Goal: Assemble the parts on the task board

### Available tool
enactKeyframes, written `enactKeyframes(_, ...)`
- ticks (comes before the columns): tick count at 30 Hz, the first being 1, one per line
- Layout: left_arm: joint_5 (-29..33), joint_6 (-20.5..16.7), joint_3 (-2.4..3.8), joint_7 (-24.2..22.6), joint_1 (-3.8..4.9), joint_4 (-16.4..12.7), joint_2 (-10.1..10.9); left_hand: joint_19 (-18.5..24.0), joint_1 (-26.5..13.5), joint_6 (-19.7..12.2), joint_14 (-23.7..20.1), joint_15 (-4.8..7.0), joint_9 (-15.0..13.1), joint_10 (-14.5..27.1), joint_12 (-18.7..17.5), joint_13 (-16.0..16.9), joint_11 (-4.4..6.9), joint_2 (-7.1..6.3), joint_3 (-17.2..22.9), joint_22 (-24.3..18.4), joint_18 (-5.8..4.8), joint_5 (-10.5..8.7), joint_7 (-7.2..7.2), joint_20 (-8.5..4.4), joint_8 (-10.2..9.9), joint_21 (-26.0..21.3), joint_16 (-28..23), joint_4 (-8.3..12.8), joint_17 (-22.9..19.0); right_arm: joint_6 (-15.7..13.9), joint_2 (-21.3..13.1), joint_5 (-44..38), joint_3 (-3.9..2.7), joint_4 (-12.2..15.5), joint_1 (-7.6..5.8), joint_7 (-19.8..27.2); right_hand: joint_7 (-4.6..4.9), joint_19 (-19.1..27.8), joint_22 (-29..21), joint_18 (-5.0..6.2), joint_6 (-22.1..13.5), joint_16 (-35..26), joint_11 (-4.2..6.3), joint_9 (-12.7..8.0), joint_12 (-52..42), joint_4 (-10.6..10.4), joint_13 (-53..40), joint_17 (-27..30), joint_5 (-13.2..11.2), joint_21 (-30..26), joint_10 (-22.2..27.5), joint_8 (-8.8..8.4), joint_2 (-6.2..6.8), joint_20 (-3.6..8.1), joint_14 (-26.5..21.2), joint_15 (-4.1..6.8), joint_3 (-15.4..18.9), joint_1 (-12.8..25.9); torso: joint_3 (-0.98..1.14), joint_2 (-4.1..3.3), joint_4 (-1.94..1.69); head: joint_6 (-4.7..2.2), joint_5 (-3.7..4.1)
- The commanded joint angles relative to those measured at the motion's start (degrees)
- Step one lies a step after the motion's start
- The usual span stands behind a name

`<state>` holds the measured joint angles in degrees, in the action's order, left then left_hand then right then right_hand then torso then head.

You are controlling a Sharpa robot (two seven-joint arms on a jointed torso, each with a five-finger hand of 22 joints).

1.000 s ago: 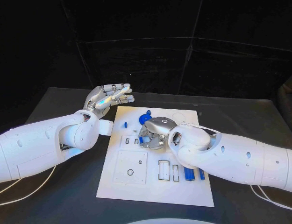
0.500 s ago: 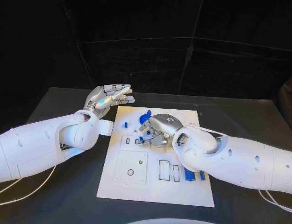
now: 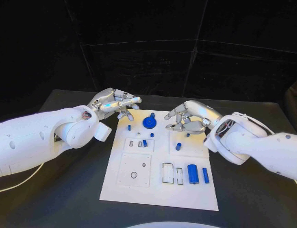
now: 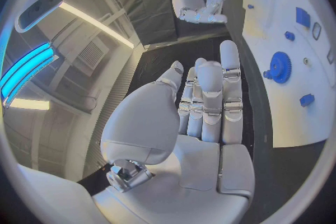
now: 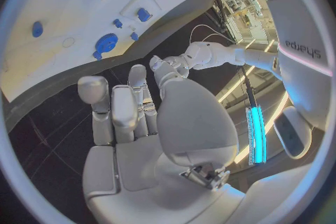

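The white task board point(image 3: 155, 185) lies in the middle of the table. A blue gear point(image 3: 149, 122) sits near its far edge, also seen in the left wrist view point(image 4: 280, 63) and the right wrist view point(image 5: 106, 43). Small blue parts stand at the board's middle point(image 3: 177, 146) and left point(image 3: 128, 127). Two blue cylinders point(image 3: 193, 174) lie at its near right. My left hand point(image 3: 114, 103) hovers off the far left corner, fingers bent and holding nothing point(image 4: 203, 106). My right hand point(image 3: 186, 116) hangs over the far right corner, also holding nothing point(image 5: 133, 117).
The black table point(image 3: 59, 199) surrounds the board, with free room on both sides. Rectangular slots point(image 3: 167, 172) and a square plate with a hole point(image 3: 133, 168) mark the board's near half. A dark curtain backs the table.
My right hand has lifted off the board's middle and drawn back to the far right corner, uncovering the gear and a small blue part. My left hand's fingers turned slightly toward the board.
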<state>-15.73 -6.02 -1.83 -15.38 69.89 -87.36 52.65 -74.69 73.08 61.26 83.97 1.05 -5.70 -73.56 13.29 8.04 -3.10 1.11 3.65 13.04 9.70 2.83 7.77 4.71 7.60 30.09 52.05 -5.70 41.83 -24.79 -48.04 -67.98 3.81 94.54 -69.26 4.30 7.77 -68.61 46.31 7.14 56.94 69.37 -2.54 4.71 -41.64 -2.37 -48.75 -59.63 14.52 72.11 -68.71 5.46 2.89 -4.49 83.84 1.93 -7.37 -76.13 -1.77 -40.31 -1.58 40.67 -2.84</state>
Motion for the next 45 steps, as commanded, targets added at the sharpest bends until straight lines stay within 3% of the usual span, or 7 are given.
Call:
enactKeyframes(1,-15.22,10.87,-0.22,18.48,1.57,-0.26,0.37,0.18,-1.72,-0.87,2.03,-0.05,-0.12,0.47,1.04,0.84,-0.16,-0.14,-1.00,1.01,0.16,-0.15,0.18,-0.06,-0.26,1.42,4.55,-1.41,4.90,4.30,-1.62,17.37,0.00,-0.82,-0.96,7.87,-0.11,2.03,-4.16,1.52,0.95,-3.09,0.15,0.06,4.19,0.71,3.65,3.49,0.14,-2.28,1.77,0.45,-0.47,0.07,-1.30,0.01,-1.35,-0.96,0.39,0.65,0.07,0.43,-0.13)
enactKeyframes(7,-23.48,12.06,-4.38,31.49,6.05,0.14,-0.73,-2.07,-6.24,0.88,3.98,1.89,-2.45,-2.18,12.85,9.29,2.11,-0.09,-6.74,9.10,0.00,0.12,-1.71,-1.35,4.29,11.54,28.25,-6.09,33.52,3.53,-3.93,23.30,0.00,-3.77,-2.19,9.98,-0.05,3.92,-10.02,2.33,1.23,-8.02,0.14,-0.29,6.37,1.38,6.37,8.14,0.21,-6.27,1.65,-0.03,0.46,0.14,-1.97,0.00,-3.12,-0.24,0.77,1.21,-0.09,0.97,-0.30)
enactKeyframes(8,-24.04,11.98,-4.94,32.87,6.44,0.23,-1.09,-2.95,-6.81,1.18,4.15,2.05,-2.85,-2.12,14.45,10.48,2.02,0.25,-7.26,13.88,-0.60,0.17,-2.02,-1.52,5.02,15.33,29.69,-6.80,35.55,3.44,-4.02,23.62,0.00,-4.12,-2.26,10.07,-0.04,3.91,-10.10,2.34,1.20,-8.09,0.14,-0.31,6.40,1.39,6.44,8.18,0.22,-6.34,1.62,-0.07,0.49,0.14,-1.95,-0.01,-3.17,-0.19,0.81,1.27,-0.10,1.01,-0.29)
enactKeyframes(9,-24.61,11.88,-5.64,34.38,6.89,0.35,-1.59,-3.30,-6.12,0.16,4.05,2.50,-4.85,0.58,23.14,17.42,3.50,0.98,-9.51,20.57,-0.78,0.05,-2.31,-2.84,8.15,21.86,31.90,-8.25,38.32,3.33,-4.09,23.93,0.00,-4.48,-2.34,10.15,-0.02,3.89,-10.18,2.35,1.14,-8.16,0.14,-0.34,6.43,1.39,6.52,8.20,0.24,-6.43,1.58,-0.12,0.52,0.15,-1.91,-0.01,-3.23,-0.12,0.84,1.32,-0.10,1.04,-0.30)
enactKeyframes(15,-28.68,11.53,-8.09,39.64,8.38,1.90,-4.78,-4.40,-6.63,-1.80,5.04,3.17,-10.80,1.72,44.21,38.41,3.50,2.53,-14.17,36.60,-2.98,-0.02,-3.97,-2.73,16.53,34.33,35.44,-10.64,43.95,3.11,-4.13,24.51,0.00,-5.10,-2.54,10.02,0.00,3.43,-10.22,2.29,1.15,-8.24,0.11,-0.40,6.47,1.16,6.97,7.95,0.49,-6.68,1.19,-0.24,0.48,0.16,-1.54,-0.02,-3.59,0.58,1.01,1.50,-0.20,1.21,-0.31)
enactKeyframes(27,-30.91,11.27,-9.16,42.75,9.02,5.52,-10.18,-7.24,-7.90,-5.73,5.96,3.79,-18.02,0.54,52.77,47.97,4.26,4.94,-18.61,49.24,-4.72,-0.13,-4.81,-3.43,24.66,43.25,37.80,-10.66,47.90,3.15,-3.45,22.84,0.01,-4.89,-2.60,8.66,0.01,2.86,-10.22,2.24,0.87,-8.31,0.12,-0.51,6.40,0.98,7.39,7.65,1.35,-6.90,0.84,-0.51,0.77,0.22,-1.13,0.00,-3.86,1.37,0.89,1.30,0.03,1.09,-0.33)
enactKeyframes(45,-34.12,14.84,-9.63,44.08,9.08,7.72,-14.32,-7.29,-8.18,-7.04,6.03,3.86,-19.76,0.61,53.36,48.69,4.32,5.46,-19.86,50.17,-4.82,-0.14,-4.88,-3.52,26.26,43.91,37.95,-10.60,48.17,4.61,-2.53,21.70,0.01,-5.68,-2.60,7.13,0.07,2.99,-11.65,2.41,0.49,-9.28,0.05,-0.60,6.47,0.92,7.93,8.29,2.98,-7.90,0.94,-0.82,1.47,0.23,-1.09,-0.04,-4.23,2.19,0.87,1.23,-0.15,1.30,-0.25)
